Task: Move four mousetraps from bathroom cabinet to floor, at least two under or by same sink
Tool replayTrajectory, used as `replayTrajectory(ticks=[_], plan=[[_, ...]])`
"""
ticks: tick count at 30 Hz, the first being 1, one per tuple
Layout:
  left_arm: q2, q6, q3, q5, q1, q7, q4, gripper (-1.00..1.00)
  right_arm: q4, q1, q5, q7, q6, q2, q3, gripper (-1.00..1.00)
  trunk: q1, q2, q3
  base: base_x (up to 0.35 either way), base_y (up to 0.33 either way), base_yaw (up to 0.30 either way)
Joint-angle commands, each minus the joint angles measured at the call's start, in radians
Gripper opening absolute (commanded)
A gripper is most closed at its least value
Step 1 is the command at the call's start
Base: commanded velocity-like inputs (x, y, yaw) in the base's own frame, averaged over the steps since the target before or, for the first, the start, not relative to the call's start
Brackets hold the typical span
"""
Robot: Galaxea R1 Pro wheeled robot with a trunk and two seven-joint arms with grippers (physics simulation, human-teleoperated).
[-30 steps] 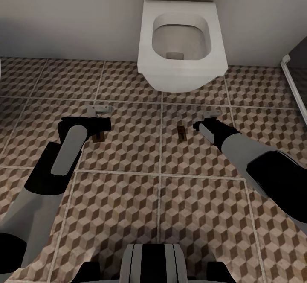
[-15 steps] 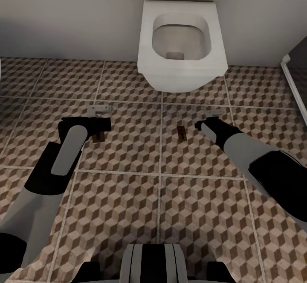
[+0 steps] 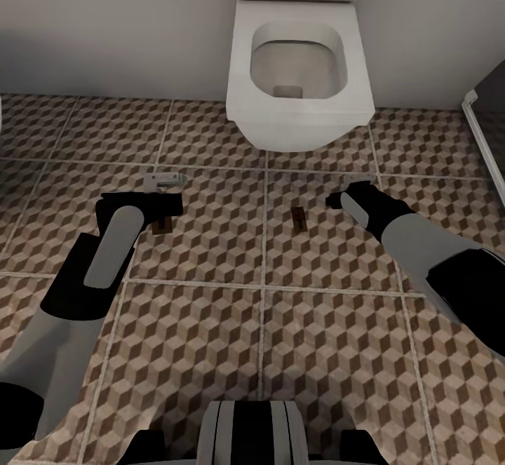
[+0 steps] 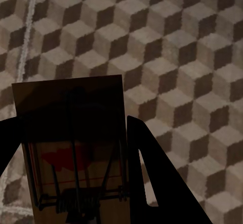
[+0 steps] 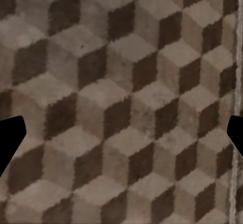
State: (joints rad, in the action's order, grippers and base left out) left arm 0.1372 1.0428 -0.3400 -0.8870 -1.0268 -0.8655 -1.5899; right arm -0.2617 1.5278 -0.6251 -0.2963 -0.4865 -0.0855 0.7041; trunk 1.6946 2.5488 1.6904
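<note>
Cube-patterned brown, beige and white bathroom floor tiles point(image 3: 210, 339) fill the lower frame below a white square toilet point(image 3: 300, 79) at upper centre. Left gripper point(image 4: 76, 183), at left of the head view, is clamped on a dark brown wooden mousetrap with wire parts point(image 4: 73, 133). A second dark brown mousetrap point(image 3: 299, 219) lies flat on the floor at centre. Right gripper point(image 5: 121, 133), at right, hangs with fingers spread, released, over bare tile.

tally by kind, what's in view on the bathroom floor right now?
mousetraps: 2 (one between the left gripper's fingers, one lying free)
toilet: 1
total: 3
</note>
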Motion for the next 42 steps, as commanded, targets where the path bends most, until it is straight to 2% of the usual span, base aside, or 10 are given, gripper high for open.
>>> replayTrajectory(ticks=[1, 7, 17, 29, 34, 42], plan=[[0.001, 0.004, -0.002, -0.006, -0.001, -0.01, -0.001, -1.0, -0.017, 0.0, -0.01, -0.004, -0.021, -0.004, 0.008, 1.0, 0.0, 0.0, 0.001, 0.0, 0.0, 0.0], [0.001, 0.004, -0.002, -0.005, 0.0, -0.01, 0.001, -1.0, -0.066, 0.0, -0.011, 0.004, -0.112, -0.015, 0.005, 1.0, 0.0, 0.0, 0.001, 0.0, 0.0, 0.0], [0.001, 0.004, -0.002, -0.004, 0.0, -0.01, 0.002, -1.0, -0.098, 0.0, -0.011, 0.007, -0.217, -0.03, 0.003, 1.0, 0.0, 0.0, 0.001, 0.0, 0.0, 0.0], [0.001, 0.004, -0.002, -0.003, 0.001, -0.01, 0.004, -1.0, -0.124, 0.001, -0.011, 0.008, -0.399, -0.054, 0.002, 1.0, 0.0, 0.0, 0.001, 0.0, 0.0, 0.0], [0.001, 0.004, -0.002, -0.003, 0.001, -0.01, 0.004, -1.0, -0.126, 0.001, -0.011, 0.008, -0.447, -0.067, -0.015, 1.0, 0.0, 0.0, 0.001, 0.0, 0.0, 0.0], [0.001, 0.004, -0.002, -0.003, 0.001, -0.011, 0.004, -1.0, -0.128, 0.002, -0.012, 0.008, -0.548, -0.078, -0.084, 1.0, 0.0, 0.0, 0.001, 0.0, 0.0, 0.0]])
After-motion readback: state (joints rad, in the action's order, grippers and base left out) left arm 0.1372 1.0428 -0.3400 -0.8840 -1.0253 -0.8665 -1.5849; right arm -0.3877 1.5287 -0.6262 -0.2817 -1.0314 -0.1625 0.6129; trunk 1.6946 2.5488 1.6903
